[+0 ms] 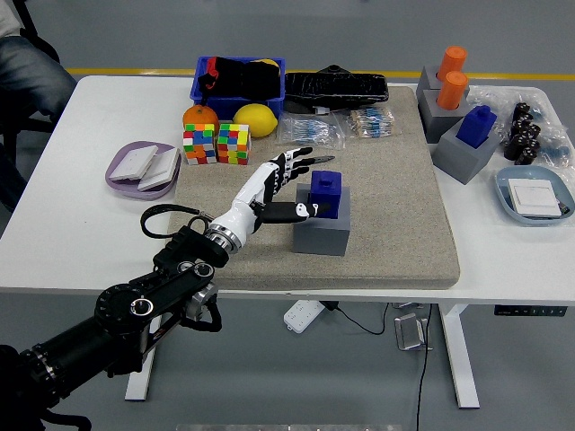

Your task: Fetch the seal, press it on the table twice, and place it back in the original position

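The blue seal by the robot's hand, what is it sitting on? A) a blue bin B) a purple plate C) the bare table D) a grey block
D: the blue seal sits atop a grey block on the mat, beside the left hand.

Glossy black-and-white plastic on the left hand (280, 184). Just right of it, smooth blue plastic seal (325, 194) in a matt grey block (322, 230). Beneath, rough beige mat (395, 206); beyond, crinkly clear bags (310, 132).
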{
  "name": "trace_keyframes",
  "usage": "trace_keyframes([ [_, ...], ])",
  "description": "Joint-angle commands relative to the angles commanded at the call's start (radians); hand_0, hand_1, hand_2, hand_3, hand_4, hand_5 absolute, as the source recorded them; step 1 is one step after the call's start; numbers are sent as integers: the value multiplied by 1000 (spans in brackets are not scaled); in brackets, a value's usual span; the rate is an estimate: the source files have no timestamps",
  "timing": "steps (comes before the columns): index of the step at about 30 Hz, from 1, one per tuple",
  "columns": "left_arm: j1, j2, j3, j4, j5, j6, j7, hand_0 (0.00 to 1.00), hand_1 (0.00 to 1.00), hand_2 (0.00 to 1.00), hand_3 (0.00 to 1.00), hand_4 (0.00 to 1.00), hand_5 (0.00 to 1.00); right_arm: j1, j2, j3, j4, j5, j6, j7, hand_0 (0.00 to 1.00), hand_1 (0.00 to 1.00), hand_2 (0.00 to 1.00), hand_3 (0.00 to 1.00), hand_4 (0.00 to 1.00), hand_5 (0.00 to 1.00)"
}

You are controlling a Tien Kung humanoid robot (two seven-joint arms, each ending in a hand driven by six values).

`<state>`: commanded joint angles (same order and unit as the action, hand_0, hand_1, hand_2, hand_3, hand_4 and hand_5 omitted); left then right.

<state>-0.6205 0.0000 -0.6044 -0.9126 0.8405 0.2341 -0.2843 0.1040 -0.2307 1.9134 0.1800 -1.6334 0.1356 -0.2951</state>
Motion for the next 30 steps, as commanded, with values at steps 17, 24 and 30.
trace_keyframes([
  [17,-3,0,22,-16,-5,9,0,870,785,785,843,867,2,0,1,-3,0,2,0,0,884,748,732,746,833,519],
  [24,-5,0,32,-24,-6,11,1,876,795,781,844,855,2,0,1,-1,0,1,-1,0,884,748,732,745,833,519],
  [30,-4,0,41,-25,-7,14,2,874,785,765,840,843,2,0,1,-3,0,3,0,0,884,748,732,745,833,518],
])
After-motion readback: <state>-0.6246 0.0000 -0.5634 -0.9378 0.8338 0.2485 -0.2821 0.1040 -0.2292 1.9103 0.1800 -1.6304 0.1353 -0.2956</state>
